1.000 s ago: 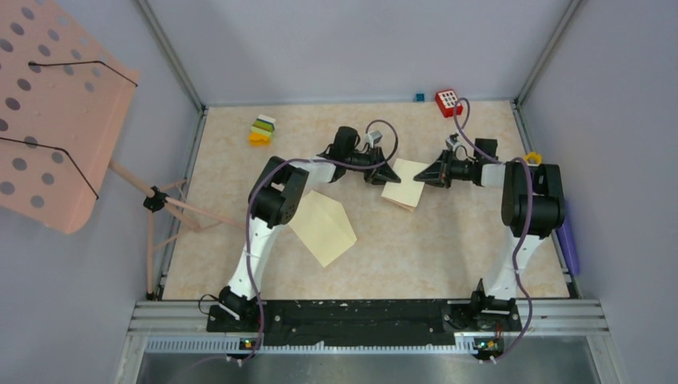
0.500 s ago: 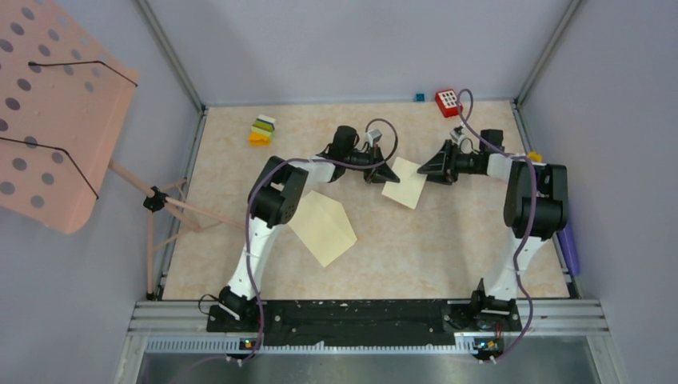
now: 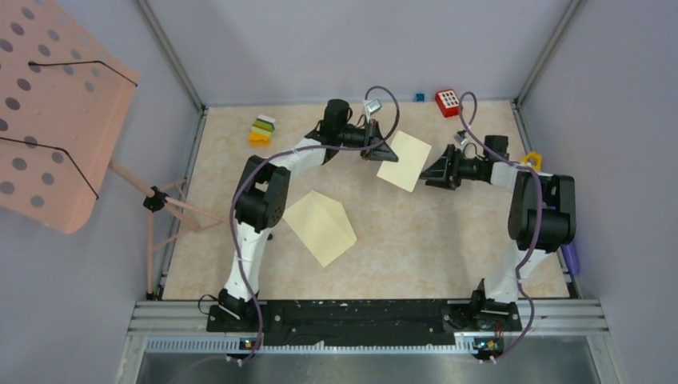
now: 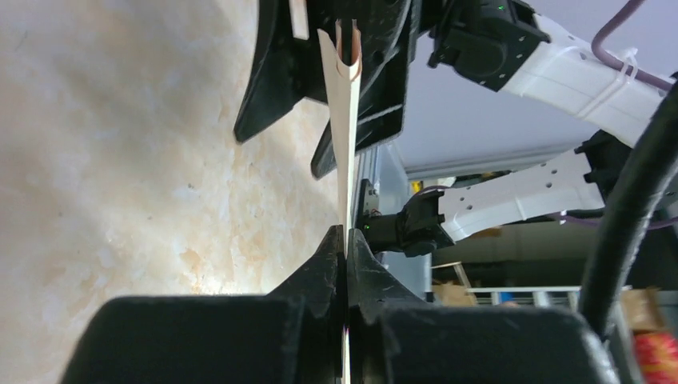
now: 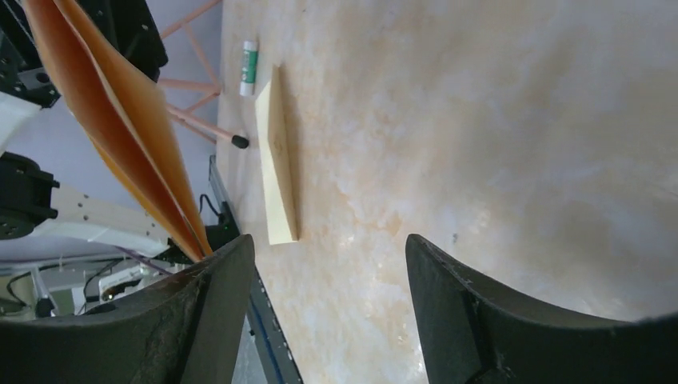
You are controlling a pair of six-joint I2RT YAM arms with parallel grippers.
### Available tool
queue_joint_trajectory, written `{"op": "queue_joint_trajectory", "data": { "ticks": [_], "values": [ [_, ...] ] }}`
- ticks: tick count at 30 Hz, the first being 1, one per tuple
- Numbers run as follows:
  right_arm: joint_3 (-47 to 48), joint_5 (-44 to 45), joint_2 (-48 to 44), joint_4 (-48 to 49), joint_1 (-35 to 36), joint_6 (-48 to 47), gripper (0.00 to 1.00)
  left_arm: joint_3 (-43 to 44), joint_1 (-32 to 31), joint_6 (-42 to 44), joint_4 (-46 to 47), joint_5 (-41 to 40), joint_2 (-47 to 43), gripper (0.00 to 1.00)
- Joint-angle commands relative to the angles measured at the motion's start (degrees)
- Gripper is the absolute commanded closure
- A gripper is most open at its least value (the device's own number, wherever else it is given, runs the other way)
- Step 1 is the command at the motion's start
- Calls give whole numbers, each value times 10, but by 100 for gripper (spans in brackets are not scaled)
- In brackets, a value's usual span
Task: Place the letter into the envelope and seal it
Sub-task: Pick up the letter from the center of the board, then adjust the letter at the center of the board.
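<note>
Overhead view of 2 robot arms on a marbled beige surface [image 3: 448, 240]. The left arm starts from its base at lower left, bends at an elbow left of centre, and stretches its forearm to the upper middle of the frame. There the left claw [image 3: 386, 152] is pinched tight on 1 edge of the letter [image 3: 405, 160] — a folded tan sheet held off the surface. The left wrist view shows the sheet edge-on, clamped between the 2 closed fingers [image 4: 324, 264].

The right arm stands at lower right, with its elbow near the right edge and its forearm angled toward upper centre. The right claw [image 3: 426, 172] is spread wide at the letter's opposite edge, gripping nothing. In the right wrist view the sheet's lower corner lies just beside 1 finger [image 5: 216, 304].

The envelope [image 3: 320, 226] — pale yellow — lies flat on the surface left of centre, well apart from both claws.
</note>
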Motion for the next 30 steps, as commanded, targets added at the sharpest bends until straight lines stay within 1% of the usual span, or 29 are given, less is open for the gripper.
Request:
{"op": "queue_joint_trajectory", "data": {
  "ticks": [1,3,5,6,8,10,12,13,15,16,18,20,22,23,25,27,30],
  "values": [
    [-33,-53,-68,150,41,61,30,43,-9,157,-123,1,-71,100],
    [-61,-69,-94,251,53,125,29,42,-13,180,-147,-6,-84,100],
    [-88,-76,-112,369,57,189,28,35,-13,184,-156,-8,-94,100],
    [-94,-77,-118,390,58,202,28,31,-13,186,-156,-10,-100,100],
    [-93,-76,-126,361,58,177,28,27,-13,189,-158,-12,-109,100],
    [-83,-73,-132,278,58,104,30,23,-13,191,-158,-10,-119,100],
    [-78,-74,-140,214,58,31,32,24,-12,196,-161,-9,-129,100],
    [-75,-75,-146,182,57,-22,32,26,-12,202,-165,-9,-135,100],
    [-67,-77,-162,113,55,-111,34,31,-12,217,-183,-11,-148,100],
    [-68,-75,-172,85,52,-139,34,35,-11,226,-194,-13,-153,100],
    [-75,-74,-196,72,43,-185,34,45,-10,251,-223,-25,-162,100],
    [-91,-78,-222,92,33,-194,34,56,-9,279,-260,-46,-169,100],
    [-104,-102,-245,98,23,-209,32,63,-9,310,-289,-63,-177,100],
    [-113,-124,-255,119,20,-209,32,65,-9,322,-298,-67,-181,100],
    [-137,-157,-270,182,19,-169,30,69,-9,344,-313,-70,-188,100],
    [-168,-161,-267,341,23,-47,29,73,-9,361,-327,-69,-195,100],
    [-204,-137,-241,557,28,129,29,78,-10,376,-341,-59,-201,100]
  ]
}}
